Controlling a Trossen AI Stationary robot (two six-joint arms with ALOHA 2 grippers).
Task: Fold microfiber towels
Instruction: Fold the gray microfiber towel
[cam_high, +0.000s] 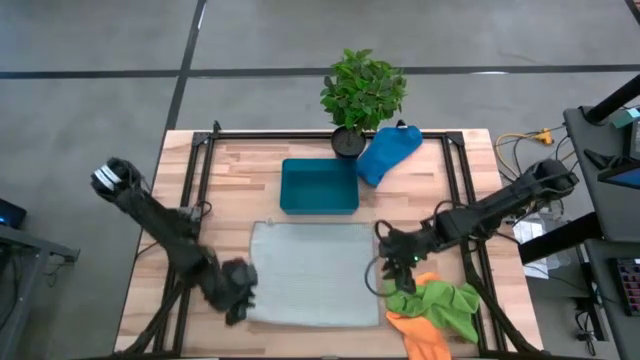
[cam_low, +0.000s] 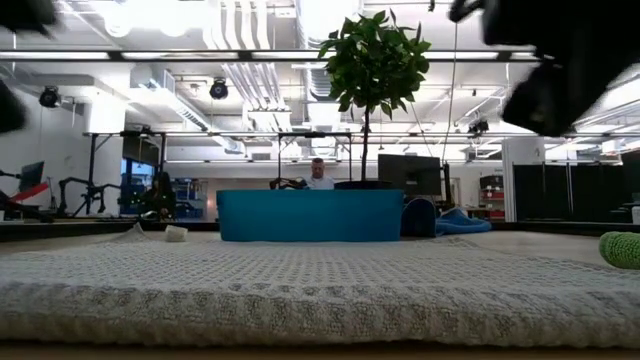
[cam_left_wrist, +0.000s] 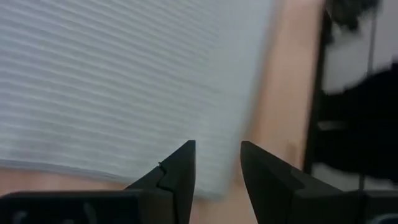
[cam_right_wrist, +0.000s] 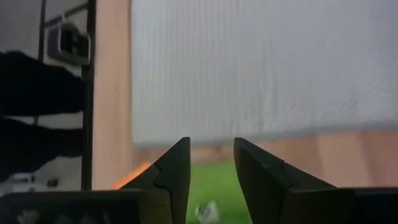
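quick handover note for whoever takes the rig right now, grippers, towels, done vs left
Left gripper: open, empty, at the grey-white towel's near left corner.
Right gripper: open, empty, by that towel's right edge.
Grey-white towel lies spread flat mid-table, unfolded.
Green towel and orange towel are heaped at the near right; blue towel is crumpled at the back, beside the tray and plant.
Done: nothing folded. Left: all four.
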